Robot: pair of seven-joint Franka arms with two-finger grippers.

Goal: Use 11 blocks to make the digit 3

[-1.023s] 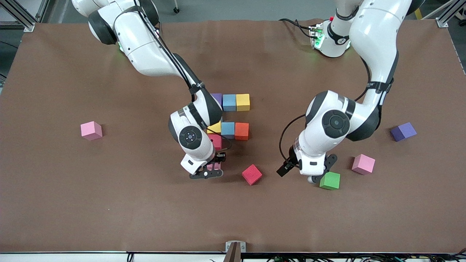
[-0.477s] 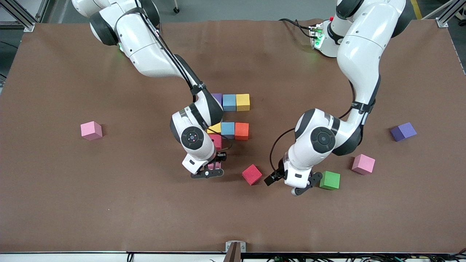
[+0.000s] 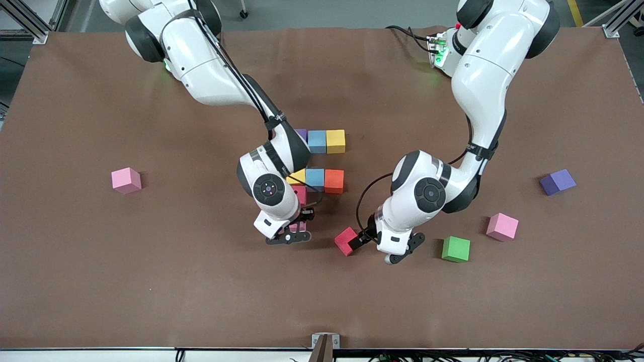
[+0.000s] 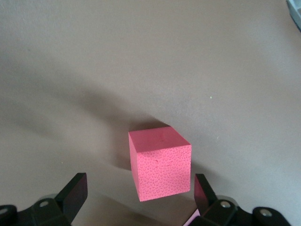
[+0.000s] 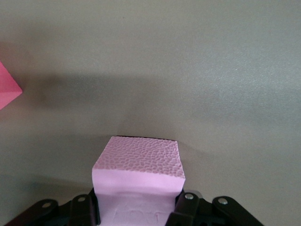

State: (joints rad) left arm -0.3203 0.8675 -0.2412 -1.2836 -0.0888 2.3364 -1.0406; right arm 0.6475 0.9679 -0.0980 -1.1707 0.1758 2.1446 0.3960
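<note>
two white robot arms are working over a brown worktop (image 3: 75,281) scattered with small foam cubes. the right tool (image 3: 294,232) is pinching a pale pink cube (image 5: 137,181) just nearer the camera than a red cube (image 3: 300,194) at the edge of the half-built digit 3 (image 3: 322,161). the left tool (image 3: 375,241) is hanging with its fingers (image 4: 73,193) spread wide either side of a loose red cube (image 4: 161,162), which is sitting on the worktop near the figure.

risks, as a judgement: the loose red cube is lying turned at an angle to the fingers, so closing could be twisting it or nudging it away. the right tool is working tight against the figure, so releasing carelessly could be knocking the placed cubes out of line. the two arms are also standing close together.

counted in the front view: thirteen cubes showing. seven are sitting in the figure: purple (image 3: 301,133), light blue (image 3: 317,141), yellow (image 3: 335,141), yellow (image 3: 297,177), light blue (image 3: 315,178), orange (image 3: 334,181), and the red one. six more: the held pink, loose red, green (image 3: 456,249), pink (image 3: 501,227), purple (image 3: 557,181) and another pink (image 3: 126,180) well apart.
</note>
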